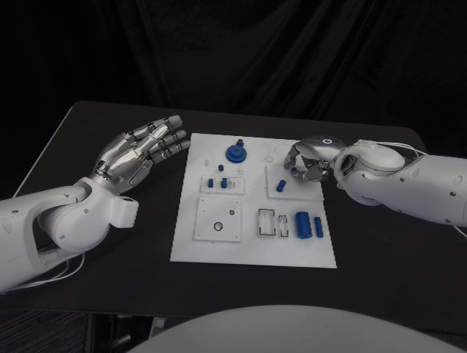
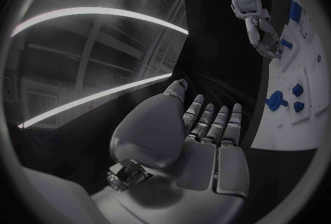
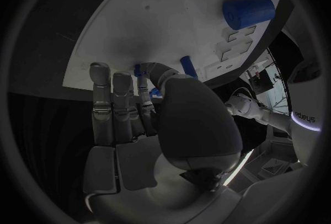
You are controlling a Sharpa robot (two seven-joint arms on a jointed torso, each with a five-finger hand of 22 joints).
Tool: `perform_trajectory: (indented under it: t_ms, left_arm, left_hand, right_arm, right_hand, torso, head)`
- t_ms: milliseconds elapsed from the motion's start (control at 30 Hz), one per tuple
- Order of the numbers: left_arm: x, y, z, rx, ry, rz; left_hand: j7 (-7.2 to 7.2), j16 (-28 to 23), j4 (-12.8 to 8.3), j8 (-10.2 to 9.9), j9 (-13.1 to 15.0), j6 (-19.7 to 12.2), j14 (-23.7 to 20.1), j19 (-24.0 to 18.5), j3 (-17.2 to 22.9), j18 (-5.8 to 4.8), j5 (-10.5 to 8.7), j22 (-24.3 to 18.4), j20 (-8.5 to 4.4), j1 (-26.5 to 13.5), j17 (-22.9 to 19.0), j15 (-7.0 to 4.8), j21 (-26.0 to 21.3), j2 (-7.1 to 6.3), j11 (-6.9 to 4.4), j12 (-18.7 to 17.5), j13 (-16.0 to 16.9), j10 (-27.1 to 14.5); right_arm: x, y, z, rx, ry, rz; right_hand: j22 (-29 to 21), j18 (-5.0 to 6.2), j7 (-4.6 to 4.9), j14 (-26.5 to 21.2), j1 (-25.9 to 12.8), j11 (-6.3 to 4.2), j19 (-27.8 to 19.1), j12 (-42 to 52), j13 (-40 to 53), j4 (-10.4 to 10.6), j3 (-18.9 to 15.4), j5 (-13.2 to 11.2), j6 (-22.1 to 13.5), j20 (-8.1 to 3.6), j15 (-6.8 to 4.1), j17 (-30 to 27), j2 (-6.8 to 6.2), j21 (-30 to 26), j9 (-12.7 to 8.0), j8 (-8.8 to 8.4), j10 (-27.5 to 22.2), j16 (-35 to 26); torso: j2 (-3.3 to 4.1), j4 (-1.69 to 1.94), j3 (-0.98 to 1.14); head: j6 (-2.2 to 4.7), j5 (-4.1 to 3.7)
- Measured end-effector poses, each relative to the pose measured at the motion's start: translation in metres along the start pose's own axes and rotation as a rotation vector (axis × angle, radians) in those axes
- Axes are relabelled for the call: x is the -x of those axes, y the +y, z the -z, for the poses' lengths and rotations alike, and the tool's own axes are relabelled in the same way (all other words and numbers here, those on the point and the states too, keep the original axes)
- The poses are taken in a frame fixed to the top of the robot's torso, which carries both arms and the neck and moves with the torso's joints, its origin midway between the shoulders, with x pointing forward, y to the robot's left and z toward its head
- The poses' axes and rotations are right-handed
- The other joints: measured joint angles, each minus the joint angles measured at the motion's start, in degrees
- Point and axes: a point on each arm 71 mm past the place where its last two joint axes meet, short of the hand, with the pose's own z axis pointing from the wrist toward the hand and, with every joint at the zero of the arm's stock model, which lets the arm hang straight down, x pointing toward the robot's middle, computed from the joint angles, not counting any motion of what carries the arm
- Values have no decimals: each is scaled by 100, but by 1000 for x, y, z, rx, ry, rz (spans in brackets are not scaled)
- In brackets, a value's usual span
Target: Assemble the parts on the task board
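Nearest the camera: bare near end of the white task board (image 1: pixel 252 254), flat in the middle of the black counter (image 1: pixel 106 132). Just beyond, on the board's right side, a thick blue cylinder (image 1: pixel 302 223) and a thinner blue pin (image 1: pixel 318 226) lying side by side, next to two open rectangular slots (image 1: pixel 267 222). To their left, a raised white square plate (image 1: pixel 219 219) with a small oval hole. Farther up, a smaller block (image 1: pixel 221 183) with two short blue pegs standing in it, and a blue round knob-like part (image 1: pixel 237 153) upright near the far edge.

Left hand (image 1: pixel 143 153) off the board's left edge, above the counter, palm showing and fingers stretched out and slightly apart, grasping nothing, touching no part.

Right hand (image 1: pixel 309 163) over the far right corner of the board, fingers curled downward toward a small white plate. Short blue peg (image 1: pixel 281 185) just beside the fingertips (image 3: pixel 140 78); contact with the peg impossible to tell, and likewise whether anything is held.
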Motion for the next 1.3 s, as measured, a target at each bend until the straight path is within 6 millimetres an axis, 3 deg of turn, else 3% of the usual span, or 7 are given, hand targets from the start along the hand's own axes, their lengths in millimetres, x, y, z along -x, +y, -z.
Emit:
perform_trajectory:
  t_ms: [100,233,500,633,700,967,1300]
  left_arm:
    - [-1,1,-1,0,4,3]
    - [-1,1,-2,0,7,4]
    - [0,1,-3,0,9,4]
    - [1,2,-3,0,9,4]
    - [1,2,-3,0,9,4]
    - [2,2,-3,0,8,3]
    - [4,1,-3,0,6,2]
  left_hand:
    - [-20,0,-2,0,0,20,0,0,-2,0,0,10,0,0,0,0,0,0,0,0,0,0]
    - [-21,0,-39,-1,0,21,0,0,8,1,0,13,0,0,0,0,0,0,20,0,0,-19]
    - [-21,22,-78,-1,-5,21,19,81,48,1,27,60,1,0,-1,20,22,0,20,0,0,-19]
    - [-21,45,-94,-1,-11,20,23,122,63,-7,27,70,1,0,-1,24,44,0,19,0,1,-19]
    - [-21,45,-94,-1,-11,20,40,122,63,-90,27,74,0,0,-1,40,44,0,19,0,1,-19]
    - [-21,70,-126,-1,-16,20,51,154,96,-89,27,79,10,0,4,51,44,0,40,0,1,-40]
    - [-21,107,-141,-2,-22,20,80,183,111,-89,80,88,-19,0,10,81,44,0,40,0,1,-40]
  right_arm:
    - [-1,0,0,-1,-2,-5]
    - [-2,-1,0,-5,-3,-13]
    - [-4,-2,0,-10,-6,-25]
    - [-5,-2,0,-10,-7,-30]
    - [-6,-2,0,-11,-8,-32]
    - [-6,-2,0,-8,-17,-42]
    - [-9,-3,2,-3,-42,-72]
  right_hand:
    - [0,0,0,24,-62,-30,22,186,70,-83,-83,0,-1,-22,-16,-17,61,37,229,164,136,46]
    - [0,1,31,75,-120,-100,81,575,294,-198,-198,1,-78,-42,-67,-31,120,89,739,575,225,98]
    - [0,0,63,96,-150,-132,101,1015,587,-245,-197,-74,-290,-62,-88,-58,150,89,1145,839,192,119]
    - [0,0,72,95,-150,-155,121,1161,684,-276,-167,-74,-339,-83,-88,-68,150,89,1228,874,174,119]
    - [-1,0,75,96,-150,-175,121,1207,716,-286,-157,-74,-342,-83,-88,-76,149,89,1253,892,194,119]
    - [-1,0,124,79,-149,-254,154,1338,791,-420,-22,10,-391,-122,-145,-116,150,89,1363,971,276,119]
    - [-1,0,195,36,2,-161,121,1258,697,-516,73,59,-462,-164,-142,-281,186,105,1516,1107,369,-7]
  torso:
    - [-1,0,-6]
    - [-2,-4,-13]
    - [-3,-3,-19]
    - [-3,-2,-19]
    - [-3,-2,-20]
    - [5,-3,-19]
    - [7,-7,-15]
  head:
    - [0,8]
    - [0,10]
    - [0,5]
    - [0,10]
    - [0,12]
    - [0,16]
    - [0,15]
